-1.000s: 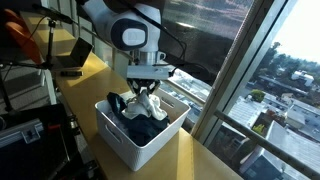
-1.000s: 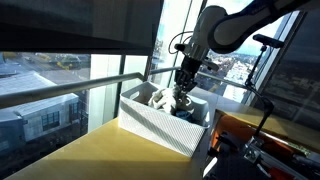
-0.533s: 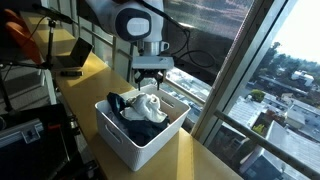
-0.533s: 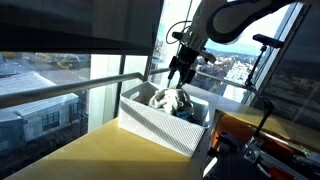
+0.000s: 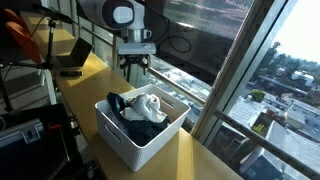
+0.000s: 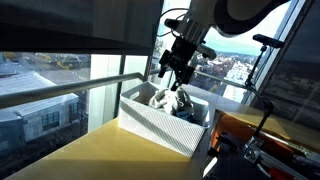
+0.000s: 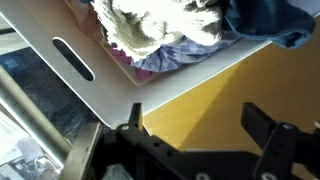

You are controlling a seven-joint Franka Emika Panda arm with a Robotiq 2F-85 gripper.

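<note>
The gripper (image 5: 135,70) hangs in the air above the far end of a white bin (image 5: 122,143), well clear of what lies in it. Its fingers (image 7: 262,122) are spread apart with nothing between them, and in the wrist view only the yellow wood of the desk (image 7: 205,95) shows in the gap. That view looks down past the gripper (image 7: 195,135) onto an end wall of the bin (image 7: 170,78), where a dark oblong handle slot (image 7: 72,59) is cut. This puts the gripper over the desk just outside the adjoining wall rather than over the contents. Inside the bin lies a crumpled white cloth (image 5: 148,105), resting on top of a dark blue garment (image 5: 133,128). In the wrist view the white cloth (image 7: 150,25) fills the upper middle, with the dark blue garment (image 7: 268,20) beside it at the upper right. In an exterior view the gripper (image 6: 170,72) hovers above the white cloth (image 6: 163,98), apart from it, at the window end of the bin (image 6: 155,126). The bin stands on the desk (image 5: 192,158) beside a tall window (image 5: 285,90) that looks out over a city. A laptop (image 5: 76,55) sits farther back along the desk.
</note>
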